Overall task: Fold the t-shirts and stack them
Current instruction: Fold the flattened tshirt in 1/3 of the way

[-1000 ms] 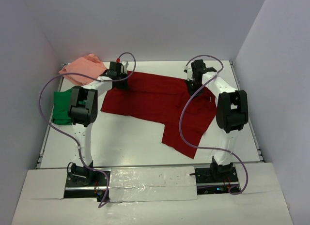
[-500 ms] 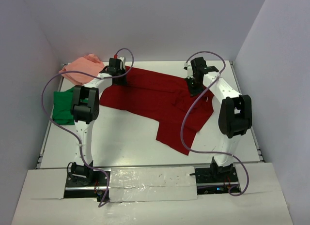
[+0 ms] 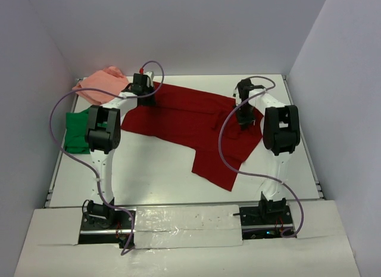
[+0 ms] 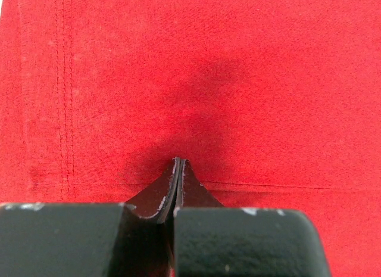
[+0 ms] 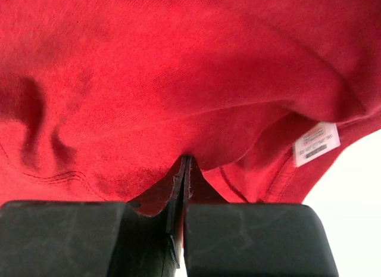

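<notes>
Right pincer (image 3: 244,121) drawn nearer, elbow raised, left pincer (image 3: 143,99) reaching far (both shut and pressing on dark red t-shirt (image 3: 184,122)).

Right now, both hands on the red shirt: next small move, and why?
Probably keep the left hand in place and move the right hand to the shirt's far right corner, smoothing it. The left hand and right hand are each shut and pressing on the dark red t-shirt, which lies with its far side folded over and the near sleeve still out.
</notes>
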`<state>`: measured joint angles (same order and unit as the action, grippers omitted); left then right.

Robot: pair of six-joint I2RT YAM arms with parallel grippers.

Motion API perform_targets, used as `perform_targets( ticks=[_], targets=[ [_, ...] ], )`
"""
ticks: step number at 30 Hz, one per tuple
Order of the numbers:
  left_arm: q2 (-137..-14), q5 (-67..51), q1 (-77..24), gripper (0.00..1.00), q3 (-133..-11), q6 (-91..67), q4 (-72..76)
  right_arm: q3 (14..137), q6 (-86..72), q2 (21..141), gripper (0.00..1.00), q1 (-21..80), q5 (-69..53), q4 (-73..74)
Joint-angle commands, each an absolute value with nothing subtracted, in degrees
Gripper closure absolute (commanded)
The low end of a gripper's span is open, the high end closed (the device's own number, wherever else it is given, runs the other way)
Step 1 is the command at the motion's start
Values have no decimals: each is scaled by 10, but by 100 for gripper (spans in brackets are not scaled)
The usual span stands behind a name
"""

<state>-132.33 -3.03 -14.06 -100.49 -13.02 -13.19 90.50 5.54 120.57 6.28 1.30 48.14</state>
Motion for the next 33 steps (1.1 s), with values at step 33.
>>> perform_targets(
  ticks=[33],
  targets=[
    [-1252,-57,-134,100,-959,-129,-142,1324,-28,1450,100,-62,-16,614]
  ],
)
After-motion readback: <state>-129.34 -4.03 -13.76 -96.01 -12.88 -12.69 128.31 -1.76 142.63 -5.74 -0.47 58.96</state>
